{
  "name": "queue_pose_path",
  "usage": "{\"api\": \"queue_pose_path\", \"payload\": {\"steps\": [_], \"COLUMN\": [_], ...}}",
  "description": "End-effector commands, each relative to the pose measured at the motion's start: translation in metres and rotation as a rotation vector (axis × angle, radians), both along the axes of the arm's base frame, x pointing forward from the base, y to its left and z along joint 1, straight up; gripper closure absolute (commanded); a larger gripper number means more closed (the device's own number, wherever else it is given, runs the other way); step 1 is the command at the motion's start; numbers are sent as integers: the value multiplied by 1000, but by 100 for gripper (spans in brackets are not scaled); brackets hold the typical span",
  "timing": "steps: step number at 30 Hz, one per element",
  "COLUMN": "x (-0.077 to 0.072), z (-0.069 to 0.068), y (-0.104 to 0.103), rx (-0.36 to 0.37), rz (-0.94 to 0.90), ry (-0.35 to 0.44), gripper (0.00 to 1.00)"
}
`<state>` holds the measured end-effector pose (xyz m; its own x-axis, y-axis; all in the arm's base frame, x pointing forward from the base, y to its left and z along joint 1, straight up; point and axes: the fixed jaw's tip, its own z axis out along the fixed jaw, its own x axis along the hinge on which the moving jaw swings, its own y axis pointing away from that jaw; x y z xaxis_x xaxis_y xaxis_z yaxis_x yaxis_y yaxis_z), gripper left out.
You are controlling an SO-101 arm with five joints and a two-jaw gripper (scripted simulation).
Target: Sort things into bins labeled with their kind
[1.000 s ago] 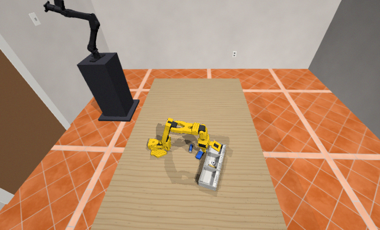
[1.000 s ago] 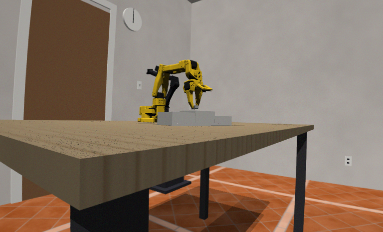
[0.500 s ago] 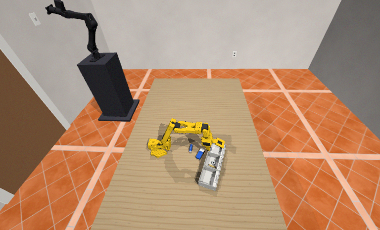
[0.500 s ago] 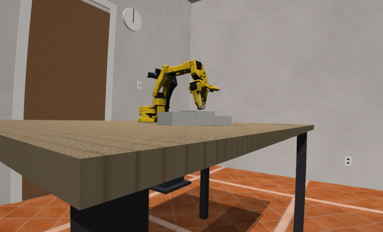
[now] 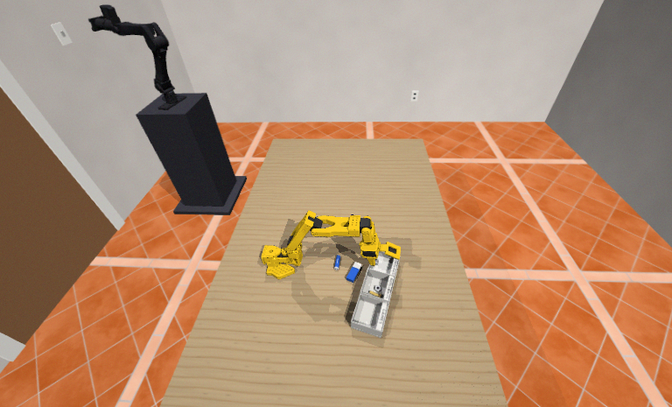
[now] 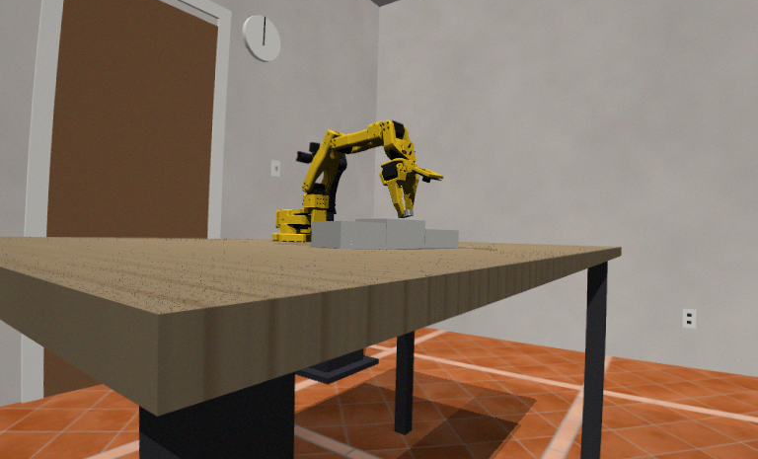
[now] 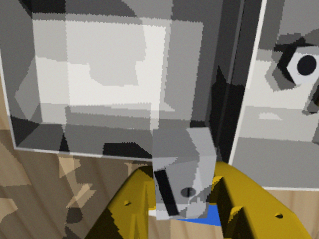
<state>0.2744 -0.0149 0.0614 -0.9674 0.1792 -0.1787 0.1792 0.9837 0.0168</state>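
My gripper [image 5: 374, 261] [image 6: 406, 211] is shut on a small grey block with a dark slot, like a pencil sharpener [image 7: 182, 174]. It hangs just above the near rim of the far bin [image 7: 127, 74], whose label ends in "IONERY". The bin beside it [image 7: 293, 87] has a label starting "NU" and holds a hex nut [image 7: 305, 66]. The three grey bins stand in a row [image 5: 380, 292] on the table. A blue and white eraser [image 5: 353, 271] and a blue battery [image 5: 337, 262] lie on the wood left of the bins.
The arm's yellow base [image 5: 278, 259] sits left of the things. The middle bin also holds a small brass-coloured piece [image 5: 374, 294]. The near bin [image 5: 368, 313] looks empty. A black pedestal with a dark arm [image 5: 191, 150] stands off the table at the back left.
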Motion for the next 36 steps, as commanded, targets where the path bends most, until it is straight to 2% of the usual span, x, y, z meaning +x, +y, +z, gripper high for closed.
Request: {"api": "queue_pose_path", "payload": {"steps": [1,12,36], "x": [9,27,28], "z": [12,11,11], "y": [3,15,16], "rx": [-7,-24,-25], "rz": [32,138,149], "ry": [-55,-101,-105], "gripper": [100,100,100]}}
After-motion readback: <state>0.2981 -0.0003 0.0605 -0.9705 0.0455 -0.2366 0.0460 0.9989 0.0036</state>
